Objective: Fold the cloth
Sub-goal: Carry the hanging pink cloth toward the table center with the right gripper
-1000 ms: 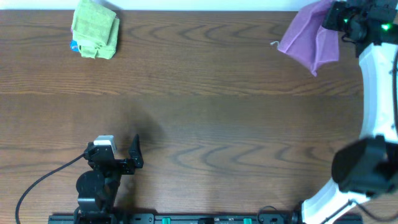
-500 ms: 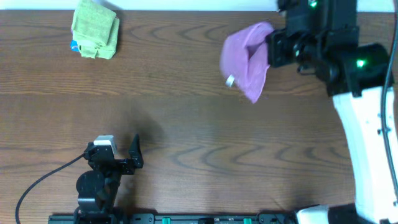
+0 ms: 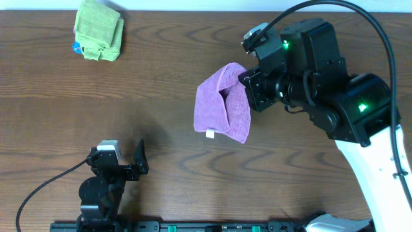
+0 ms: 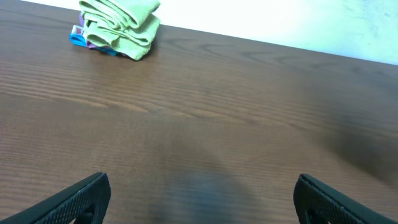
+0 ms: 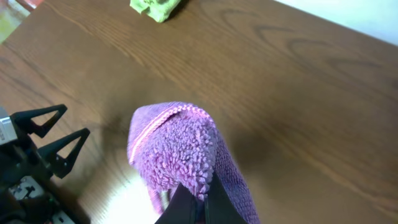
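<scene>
A purple cloth (image 3: 223, 111) hangs bunched from my right gripper (image 3: 248, 87), held above the middle of the brown table. In the right wrist view the cloth (image 5: 180, 149) droops from the shut fingers (image 5: 202, 202). My left gripper (image 3: 132, 164) rests near the table's front left edge, open and empty; its two fingertips show wide apart at the bottom of the left wrist view (image 4: 199, 196). It is far from the cloth.
A folded green cloth (image 3: 99, 30) lies on a blue and purple item at the back left; it also shows in the left wrist view (image 4: 120, 26) and the right wrist view (image 5: 155, 7). The brown table (image 3: 193, 180) fills the scene.
My right arm has swung from the back right corner toward the table's middle, carrying the purple cloth left and forward. The left arm has not moved.
</scene>
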Controlling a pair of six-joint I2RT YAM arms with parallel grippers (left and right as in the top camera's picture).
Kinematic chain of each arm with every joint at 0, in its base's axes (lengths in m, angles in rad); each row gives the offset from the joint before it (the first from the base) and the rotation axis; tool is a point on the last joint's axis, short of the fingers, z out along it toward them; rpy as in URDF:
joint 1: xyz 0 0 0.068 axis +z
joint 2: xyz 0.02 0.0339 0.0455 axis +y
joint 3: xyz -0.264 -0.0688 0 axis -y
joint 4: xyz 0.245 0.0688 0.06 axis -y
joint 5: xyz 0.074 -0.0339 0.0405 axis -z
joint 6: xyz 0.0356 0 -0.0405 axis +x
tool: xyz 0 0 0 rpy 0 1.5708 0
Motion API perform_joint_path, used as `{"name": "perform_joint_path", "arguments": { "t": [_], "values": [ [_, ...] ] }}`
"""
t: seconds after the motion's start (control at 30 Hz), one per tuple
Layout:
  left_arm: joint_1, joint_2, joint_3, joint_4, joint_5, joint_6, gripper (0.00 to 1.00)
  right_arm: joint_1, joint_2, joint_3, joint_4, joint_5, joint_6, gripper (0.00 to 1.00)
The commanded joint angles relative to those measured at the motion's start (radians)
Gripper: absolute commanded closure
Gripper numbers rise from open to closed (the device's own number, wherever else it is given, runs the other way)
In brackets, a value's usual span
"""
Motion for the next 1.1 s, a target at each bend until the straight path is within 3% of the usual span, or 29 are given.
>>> {"name": "perform_joint_path", "arguments": {
  "t": [0.0,0.3,0.53,0.63,0.8,0.83,0.87,0.9,1.07],
  "values": [
    [-0.002,-0.006,-0.022,-0.006,-0.007,-0.011,0.05,0.004,-0.003,0.006,-0.012,-0.073,0.043,0.99],
    [-0.002,-0.006,-0.022,-0.006,-0.007,-0.011,0.05,0.059,-0.001,0.006,-0.053,-0.195,0.054,0.99],
    [-0.002,-0.006,-0.022,-0.006,-0.008,-0.011,0.05,0.202,0.006,0.004,-0.105,-0.083,0.052,0.99],
    [-0.002,-0.006,-0.022,-0.006,-0.007,-0.011,0.05,0.204,0.036,0.000,-0.115,0.025,0.050,0.99],
    [-0.002,-0.006,-0.022,-0.006,-0.007,-0.011,0.05,0.104,0.193,-0.021,-0.075,0.395,0.050,0.99],
    [-0.002,-0.006,-0.022,-0.006,-0.007,-0.011,0.05,0.069,0.244,-0.021,-0.048,0.465,0.050,0.91],
    [-0.002,-0.006,-0.022,-0.006,-0.007,-0.011,0.05,0.039,0.288,-0.021,-0.026,0.496,0.050,0.55],
    [-0.002,-0.006,-0.022,-0.006,-0.007,-0.011,0.05,0.010,0.333,-0.021,-0.012,0.505,0.050,0.03],
    [-0.002,-0.006,-0.022,-0.006,-0.008,-0.011,0.05,-0.068,0.474,-0.021,-0.015,0.467,0.053,0.01]
  ]
}}
